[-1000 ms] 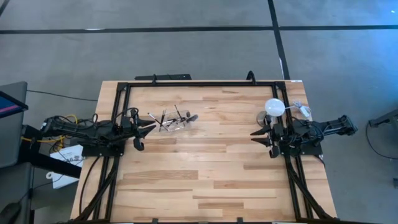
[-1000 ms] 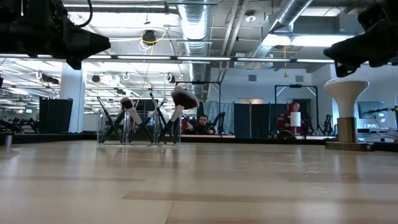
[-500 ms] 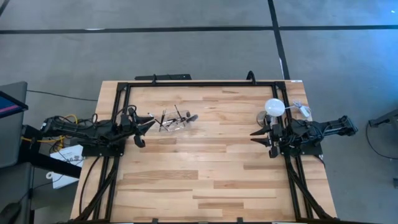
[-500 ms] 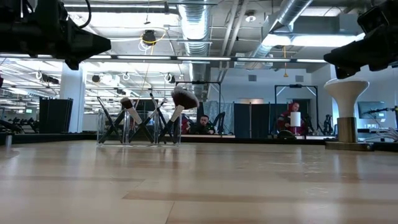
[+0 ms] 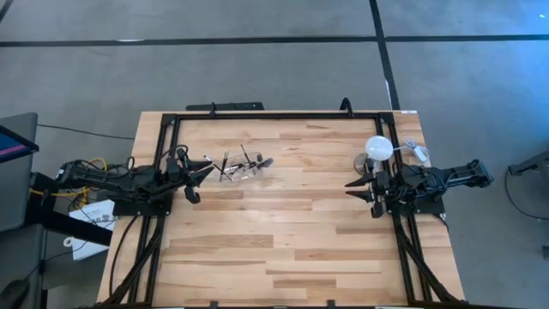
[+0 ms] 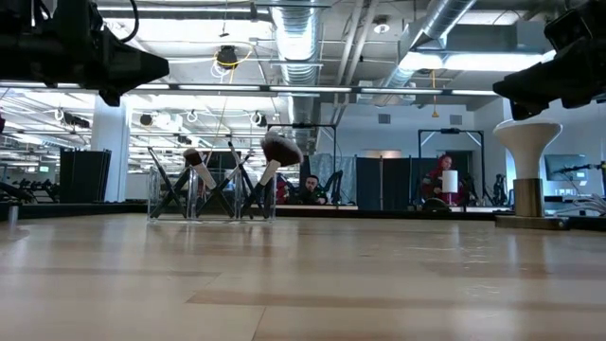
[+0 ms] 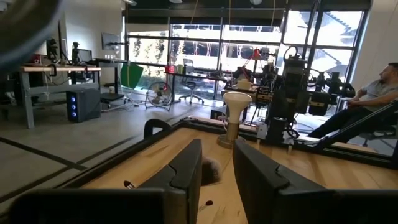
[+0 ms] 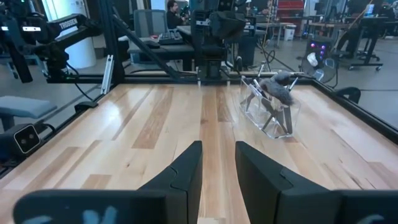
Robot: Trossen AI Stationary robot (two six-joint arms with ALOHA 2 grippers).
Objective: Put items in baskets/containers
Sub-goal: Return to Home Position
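Observation:
A clear plastic container [image 5: 240, 168] stands on the wooden table at the far left; it also shows in the low view [image 6: 210, 197] and the right wrist view [image 8: 273, 115]. Several dark makeup brushes [image 6: 227, 185] lean crossed inside it, heads up. The fluffy head [image 6: 281, 149] sticks out above the rim. My left gripper [image 5: 199, 182] is open and empty just left of the container, and the fluffy head [image 7: 211, 171] shows between its fingers, farther off. My right gripper [image 5: 358, 193] is open and empty at the table's right side.
A white round ball on a stand [image 5: 377, 148] stands at the far right, close to my right gripper; it also shows in the low view [image 6: 526, 161]. A black frame [image 5: 257, 115] runs along the table's far and side edges. Bare wood lies between the arms.
My left gripper has shifted slightly toward the table's far edge and stays open. The container and the brushes have kept still.

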